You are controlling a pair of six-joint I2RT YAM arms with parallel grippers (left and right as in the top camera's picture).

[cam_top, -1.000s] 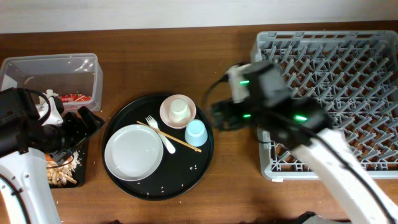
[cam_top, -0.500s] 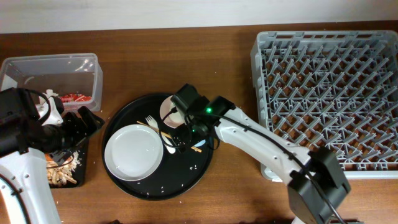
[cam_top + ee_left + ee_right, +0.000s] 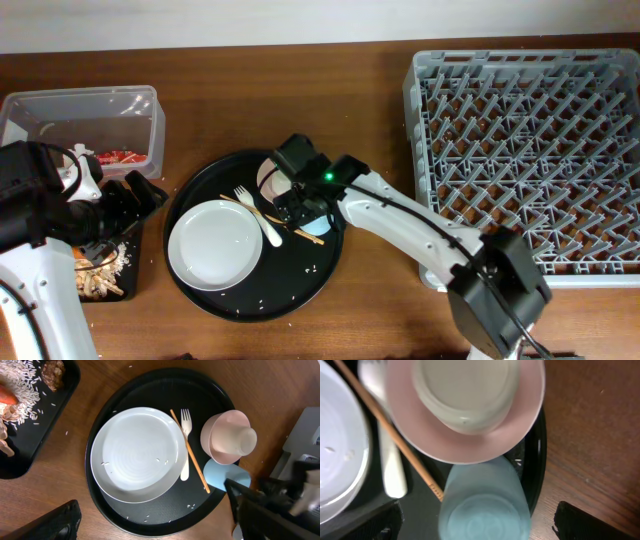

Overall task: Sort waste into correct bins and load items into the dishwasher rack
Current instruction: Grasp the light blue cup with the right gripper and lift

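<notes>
Your right end effector hangs over the right-hand part of the round black tray. It is spread wide and holds nothing. Its fingers show only as dark shapes in the bottom corners of the right wrist view, one on each side of the light blue cup. You cannot tell whether either finger touches the cup.

Just beside the cup on the same tray is the pink bowl, with the small white cup sitting inside it. A chopstick runs slantwise past the bowl, and its lower tip ends just beside the blue cup. It crosses over the fork, which lies along the right edge of the plate. The plate fills the left part of the round tray, and a few rice grains are scattered on it.

The rack stands well apart on the right side of the table.

Your left end effector is at the far left, over the upper corner of the black rectangular tray. Its fingers are apart with nothing between them. In that tray you can see rice, brown scraps and a bit of carrot at the frame's edge. Behind it stands the clear box, with the red wrapper inside along its near wall.
</notes>
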